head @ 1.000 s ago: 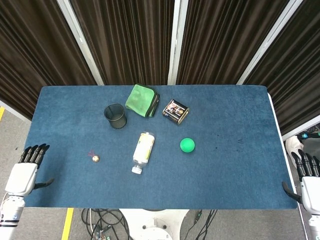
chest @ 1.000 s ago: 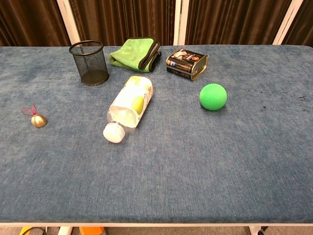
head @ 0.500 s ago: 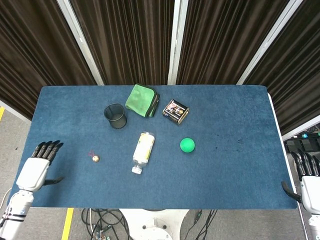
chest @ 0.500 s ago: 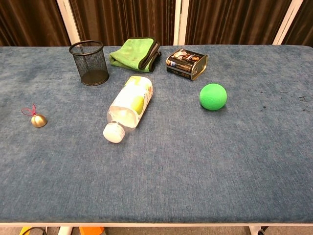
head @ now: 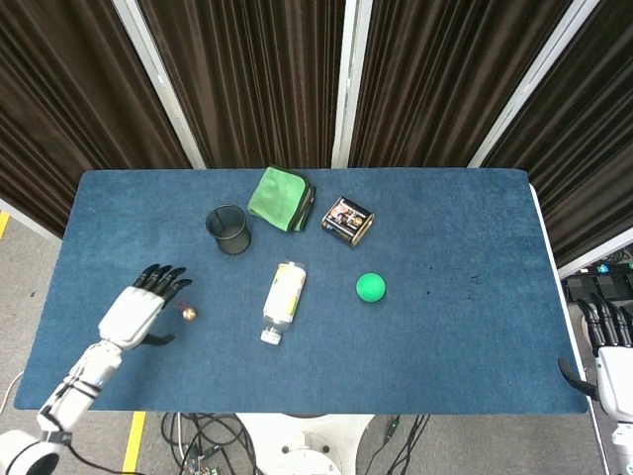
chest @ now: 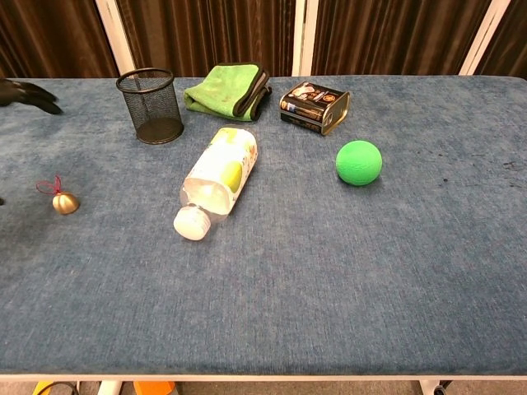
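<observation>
Hovering left hand [head: 134,313] just beside gold bell [head: 189,314].

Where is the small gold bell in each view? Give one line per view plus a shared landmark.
Head view: the gold bell lies left of centre, just off the left hand's fingertips.
Chest view: the bell sits near the left edge.
Shared landmark: the lying bottle is to its right in both.
</observation>
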Controlling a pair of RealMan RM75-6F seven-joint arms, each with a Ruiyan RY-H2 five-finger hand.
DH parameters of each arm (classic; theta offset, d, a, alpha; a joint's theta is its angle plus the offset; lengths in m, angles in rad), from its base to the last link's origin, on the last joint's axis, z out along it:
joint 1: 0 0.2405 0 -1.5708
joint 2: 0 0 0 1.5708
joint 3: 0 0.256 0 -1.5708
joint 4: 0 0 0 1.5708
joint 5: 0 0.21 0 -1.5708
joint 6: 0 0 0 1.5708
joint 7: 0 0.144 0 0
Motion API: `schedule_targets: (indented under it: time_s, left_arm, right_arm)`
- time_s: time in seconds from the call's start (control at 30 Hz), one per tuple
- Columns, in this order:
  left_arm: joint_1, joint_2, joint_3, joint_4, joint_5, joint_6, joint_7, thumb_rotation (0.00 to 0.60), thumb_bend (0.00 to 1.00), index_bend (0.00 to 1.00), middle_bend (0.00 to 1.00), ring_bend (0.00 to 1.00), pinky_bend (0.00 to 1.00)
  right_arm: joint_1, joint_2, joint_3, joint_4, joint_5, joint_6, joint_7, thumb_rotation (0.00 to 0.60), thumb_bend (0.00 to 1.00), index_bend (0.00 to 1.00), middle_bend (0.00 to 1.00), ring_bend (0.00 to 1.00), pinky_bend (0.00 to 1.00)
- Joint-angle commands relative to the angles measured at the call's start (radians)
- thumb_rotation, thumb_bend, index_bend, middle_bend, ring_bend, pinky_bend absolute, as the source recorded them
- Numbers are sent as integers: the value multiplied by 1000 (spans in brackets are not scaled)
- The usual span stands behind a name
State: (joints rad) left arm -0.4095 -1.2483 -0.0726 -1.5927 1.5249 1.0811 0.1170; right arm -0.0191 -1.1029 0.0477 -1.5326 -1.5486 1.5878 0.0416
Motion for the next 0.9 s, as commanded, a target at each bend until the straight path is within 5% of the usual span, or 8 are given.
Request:
schedule_targets:
  time_s: [0.03, 0.9]
  left_arm:
    - [-50, -34, -18, 23, -61, -73, 29, 600, 19, 205, 59, 11, 104]
    - [-83, -153, 8, 164, -128, -52, 77, 600, 160, 341, 198, 136, 264]
  right_arm:
    - [-2, 5, -1, -7, -2, 3, 3, 600, 167, 0, 0, 0, 0]
    - [2, -1, 0, 13, 22, -25, 26, 600, 168, 0, 0, 0, 0]
